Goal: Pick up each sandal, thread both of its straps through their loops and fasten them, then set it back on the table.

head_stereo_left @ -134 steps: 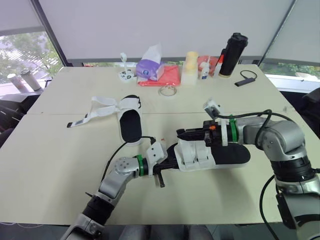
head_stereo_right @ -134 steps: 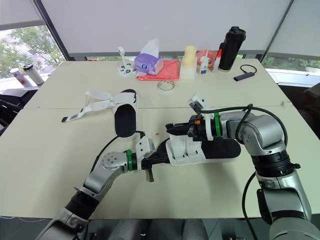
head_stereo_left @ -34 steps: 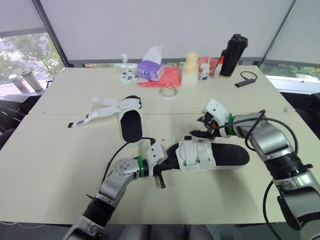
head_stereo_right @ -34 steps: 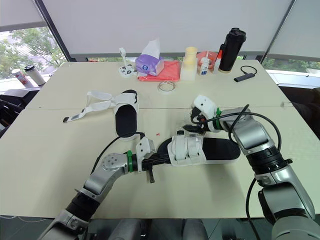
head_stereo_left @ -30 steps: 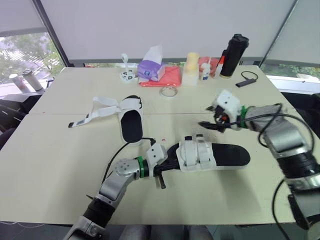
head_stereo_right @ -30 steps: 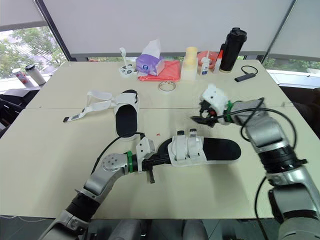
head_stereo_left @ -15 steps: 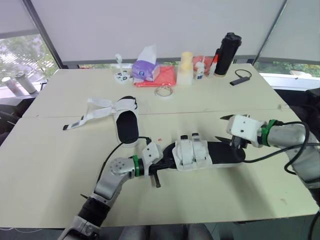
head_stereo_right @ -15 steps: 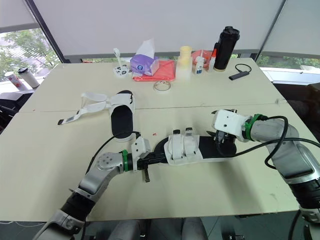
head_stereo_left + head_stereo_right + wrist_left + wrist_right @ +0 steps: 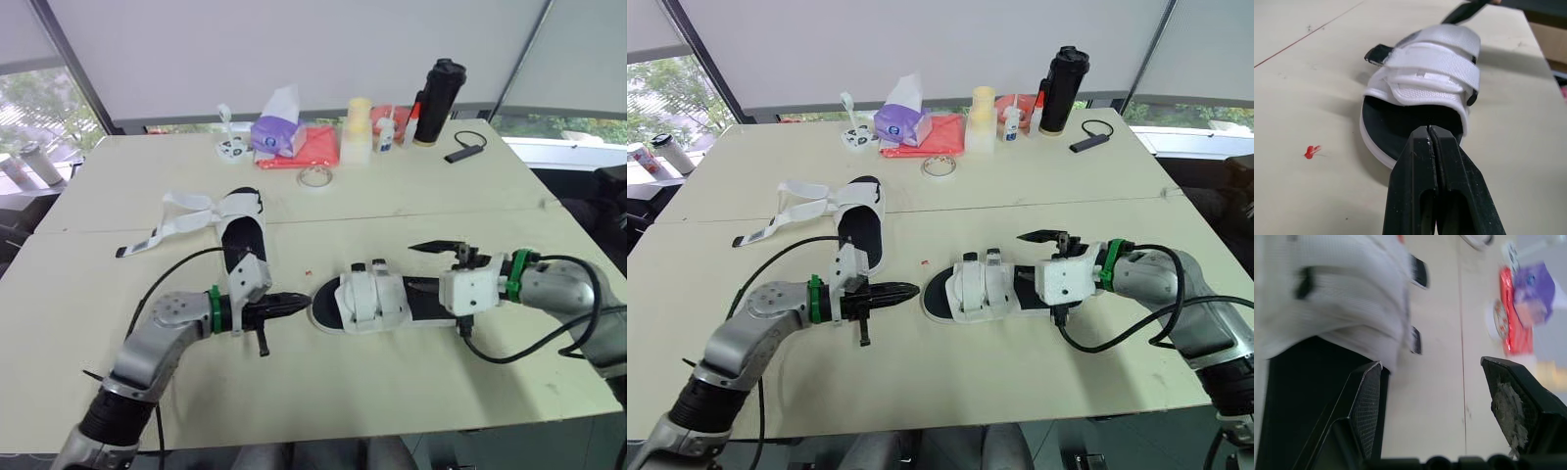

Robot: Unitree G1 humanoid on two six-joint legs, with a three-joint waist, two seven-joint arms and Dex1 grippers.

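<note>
So here's where I'm at. The fastened sandal (image 9: 377,299) lies flat on the table (image 9: 411,201), pretty much dead centre of the head view, black footbed up. Both white straps are pulled across it, their black tab ends poking out on the far side.

My left gripper (image 9: 1429,131) is pinched completely shut with nothing in it. It sits low over the table at centre left, tips pointing straight at the toe of that sandal and just beside it. I honestly can't tell if they touch the sole edge.

My right gripper (image 9: 1431,363) is at the heel end, centre right, and it's spread wide and empty. One finger (image 9: 1364,396) hangs over the black footbed right behind the straps. The other one (image 9: 1513,396) is out over bare table on the far side.

The second sandal (image 9: 242,227) is left of centre and further back, flat on the table. Its straps are undone and flop out toward the left edge.

There's a small red mark (image 9: 1311,152) on the table near the fastened sandal's toe. Along the top of the frame are a purple tissue pack (image 9: 274,132), a red cloth (image 9: 315,147), a tape roll (image 9: 313,176) and a black bottle (image 9: 438,88), all well apart from both sandals.
</note>
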